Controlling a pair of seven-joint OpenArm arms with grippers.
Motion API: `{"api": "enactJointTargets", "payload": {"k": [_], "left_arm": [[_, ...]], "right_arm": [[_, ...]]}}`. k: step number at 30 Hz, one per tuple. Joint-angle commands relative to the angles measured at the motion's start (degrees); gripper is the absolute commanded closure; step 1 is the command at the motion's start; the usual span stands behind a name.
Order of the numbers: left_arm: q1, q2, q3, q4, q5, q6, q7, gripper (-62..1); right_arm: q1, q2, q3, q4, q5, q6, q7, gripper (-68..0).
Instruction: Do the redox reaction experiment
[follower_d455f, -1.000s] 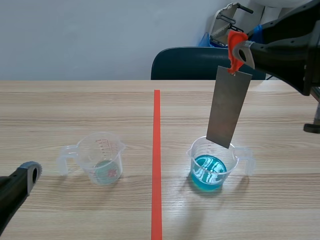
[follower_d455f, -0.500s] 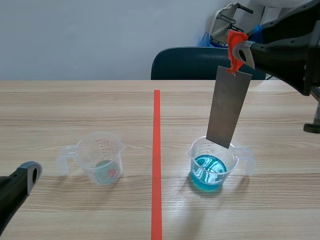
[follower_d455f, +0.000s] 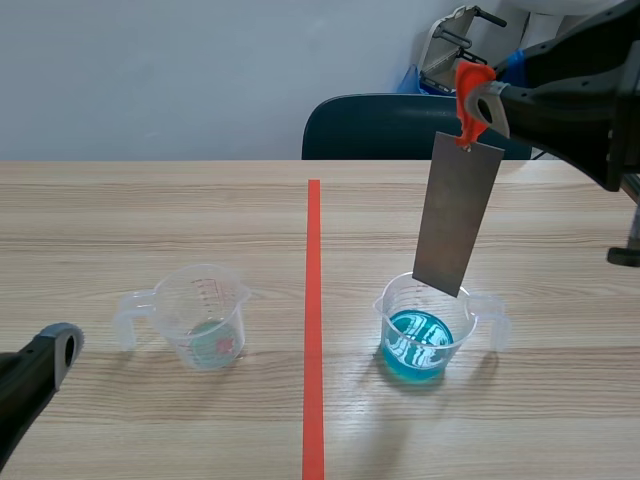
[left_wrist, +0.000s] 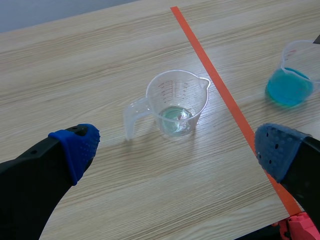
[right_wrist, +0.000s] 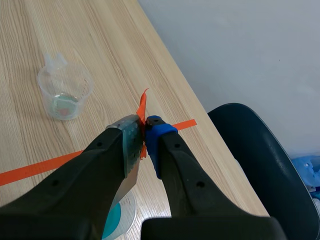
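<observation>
The left gripper (left_wrist: 175, 147) sits nearest, fingers spread wide, holding nothing. Ahead of it, the clear plastic measuring cup (follower_d455f: 200, 295) holds only a thin greenish film. The second clear plastic cup (follower_d455f: 384, 305) holds blue liquid (follower_d455f: 415, 350). The flat grey metal plate (follower_d455f: 458, 215) has hung unmoved above it for 1 s, so immersion is likely pending. The right gripper (follower_d455f: 475, 105) is clamped on the plate's orange tab (follower_d455f: 467, 85).

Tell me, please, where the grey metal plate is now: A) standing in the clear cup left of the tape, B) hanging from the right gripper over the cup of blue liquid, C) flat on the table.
B: the right gripper holds the metal plate by its orange tab, the lower edge hanging by the rim of the cup of blue liquid.
</observation>
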Motion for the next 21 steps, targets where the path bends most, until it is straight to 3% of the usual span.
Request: {"api": "enactJointTargets", "payload": {"k": [1, 9, 10, 15, 21], "left_arm": [[-0.2, 0.4, 0.3, 1.0, -0.2, -0.1, -0.9, -62.3], [-1.2, 0.4, 0.3, 1.0, -0.2, -0.9, -0.1, -62.3], [-2.1, 0.4, 0.4, 0.7, -0.2, -1.4, 0.4, -60.0], [-10.0, 0.4, 3.7, -4.8, -0.2, -2.3, 2.2, -33.3], [-22.6, -0.6, 11.0, -16.0, -0.2, -2.3, 1.7, -9.6]], "right_arm": [[1.0, 0.7, 0.3, 0.6, 0.7, -0.2, 0.7, -0.8], [1.0, 0.7, 0.3, 0.6, 0.7, -0.2, 0.7, -0.8], [1.0, 0.7, 0.3, 0.6, 0.7, -0.2, 0.7, -0.8], [1.0, 0.7, 0.3, 0.6, 0.7, -0.2, 0.7, -0.8], [1.0, 0.7, 0.3, 0.6, 0.7, -0.2, 0.7, -0.8]]}}
